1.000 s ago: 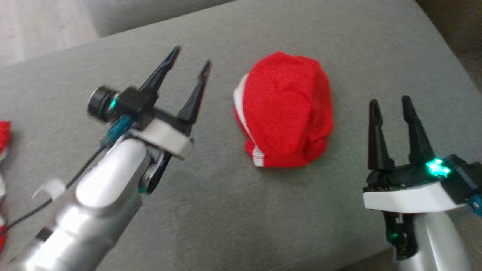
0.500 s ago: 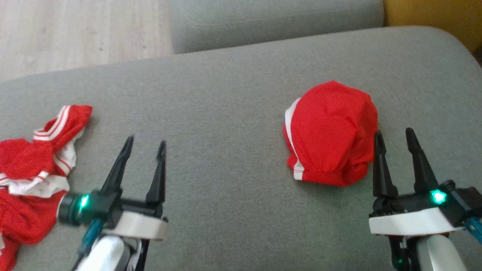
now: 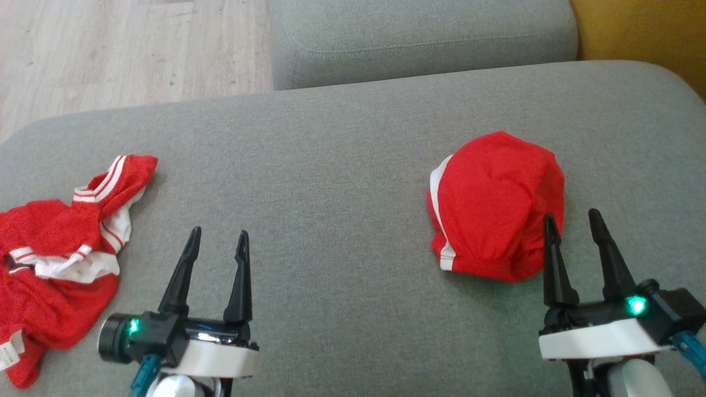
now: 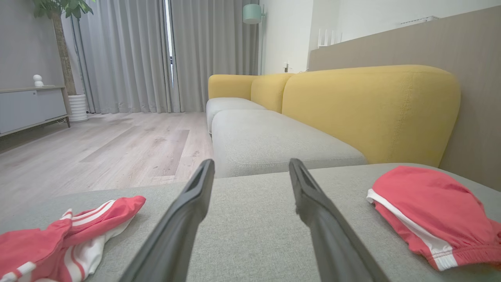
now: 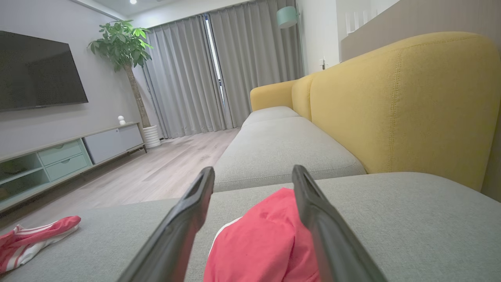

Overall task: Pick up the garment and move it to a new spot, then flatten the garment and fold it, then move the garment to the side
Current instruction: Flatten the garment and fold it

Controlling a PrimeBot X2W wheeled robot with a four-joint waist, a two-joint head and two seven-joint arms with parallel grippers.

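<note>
A red garment with a white side stripe lies folded into a compact bundle at the right of the grey sofa cushion. It also shows in the left wrist view and the right wrist view. My right gripper stands open just before its near right edge, its fingers framing the bundle without touching it. A crumpled red and white garment lies at the cushion's left end. My left gripper is open and empty to the right of that heap, over bare cushion.
A second grey seat cushion adjoins the far edge. The yellow backrest rises at the far right. Wooden floor lies beyond the cushion's far left edge. Bare cushion stretches between the two garments.
The head camera has swung, bringing the crumpled garment into view at the left. My left arm has drawn back from beside the folded bundle to the lower left. Both grippers stay open.
</note>
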